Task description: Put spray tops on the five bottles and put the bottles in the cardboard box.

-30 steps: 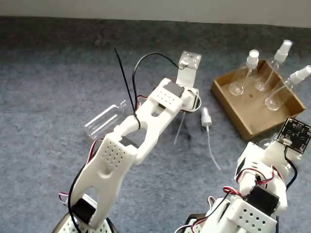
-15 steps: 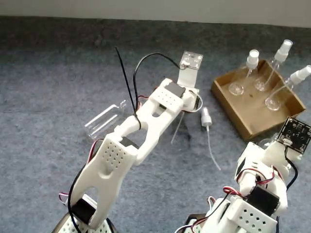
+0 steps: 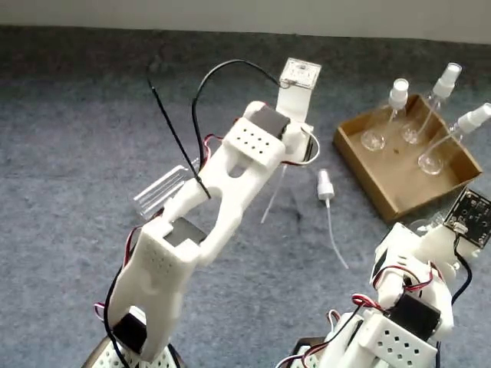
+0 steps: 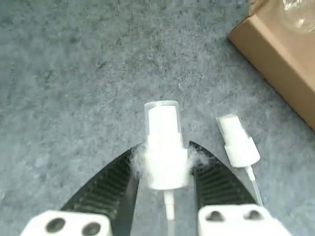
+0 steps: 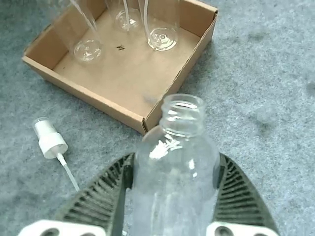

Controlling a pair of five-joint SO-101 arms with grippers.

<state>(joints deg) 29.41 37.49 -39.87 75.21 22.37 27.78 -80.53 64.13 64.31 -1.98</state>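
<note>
Left end effector (image 4: 165,148): pinching a white plastic spray top (image 4: 162,123), near the shallow brown cardboard box (image 4: 275,64).
Right end effector (image 5: 175,158): clamped on an open-necked clear plastic bottle (image 5: 180,120), just beside the box's corner.

No text, number or sign can be read in any view. The cardboard box (image 3: 393,178) at the right of the high view shows plain brown faces. The clear bottle (image 5: 174,167) and the white spray top (image 4: 165,147) carry no legible print.
</note>
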